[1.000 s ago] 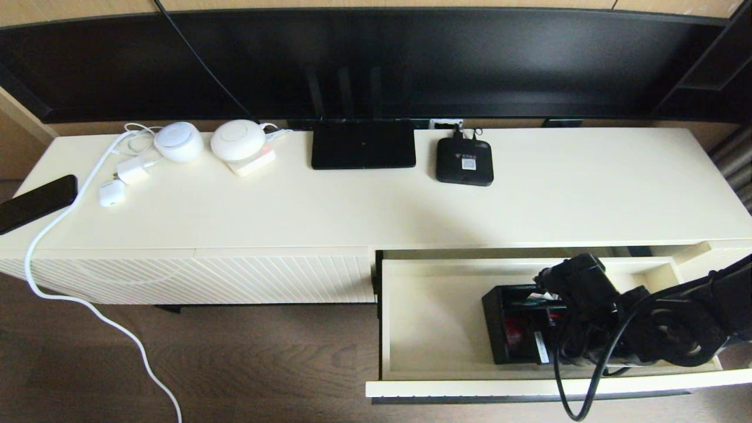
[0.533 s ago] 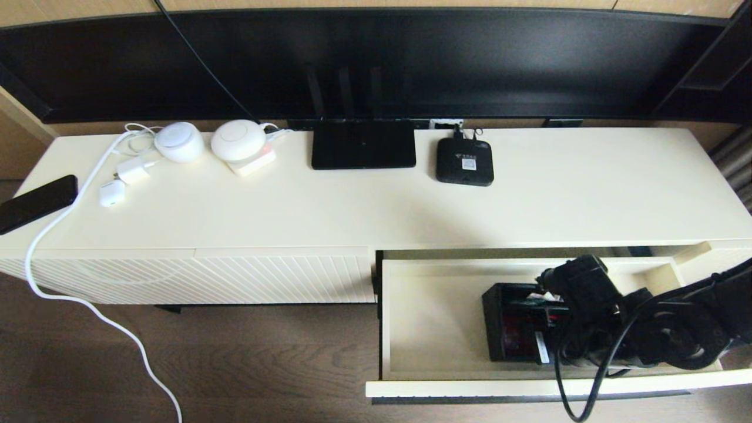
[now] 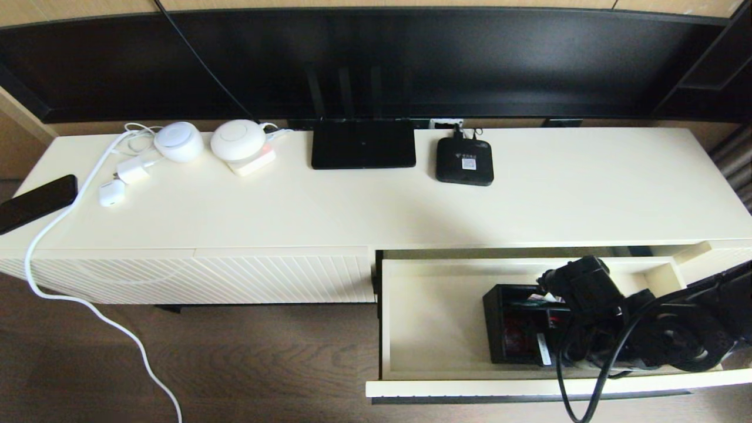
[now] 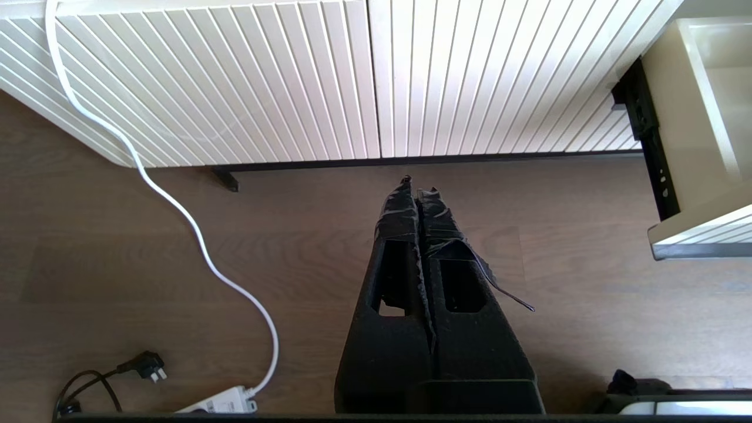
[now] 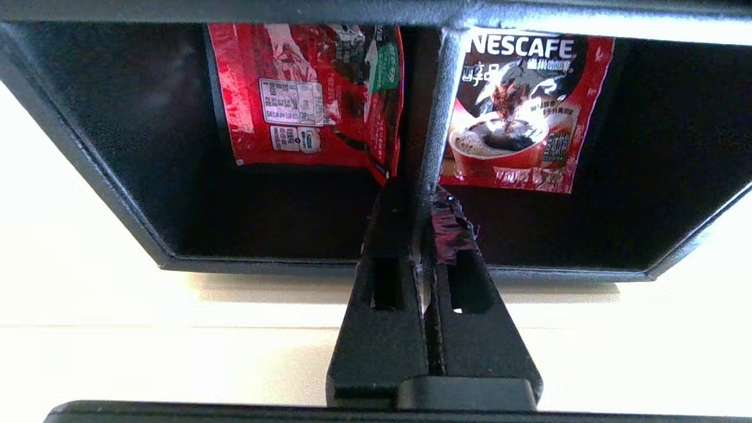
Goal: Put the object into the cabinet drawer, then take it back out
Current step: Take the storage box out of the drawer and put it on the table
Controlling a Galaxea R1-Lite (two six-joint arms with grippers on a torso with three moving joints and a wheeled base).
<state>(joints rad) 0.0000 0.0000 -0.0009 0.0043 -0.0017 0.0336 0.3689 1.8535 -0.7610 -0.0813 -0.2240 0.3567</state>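
Observation:
The black organizer box (image 3: pixel 510 329) is inside the open cabinet drawer (image 3: pixel 435 382), towards its right half. Red coffee packets (image 5: pixel 311 94) show in its compartments. My right gripper (image 5: pixel 423 197) reaches down into the box and is shut on the thin divider wall (image 5: pixel 440 106) between two compartments. In the head view the right wrist (image 3: pixel 587 294) covers the box's right part. I cannot tell whether the box rests on the drawer floor (image 5: pixel 88 294). My left gripper (image 4: pixel 416 185) hangs shut and empty over the wooden floor, in front of the cabinet.
On the cabinet top stand a flat black router (image 3: pixel 363 144), a small square set-top box (image 3: pixel 464 161), white round devices (image 3: pixel 238 140), a charger and a phone (image 3: pixel 35 202). A white cable (image 4: pixel 176 205) trails across the floor. The diagonal-ribbed panel (image 3: pixel 235 276) is left of the drawer.
The right arm has stayed almost in place inside the drawer. The organizer box has barely moved. The left arm is still.

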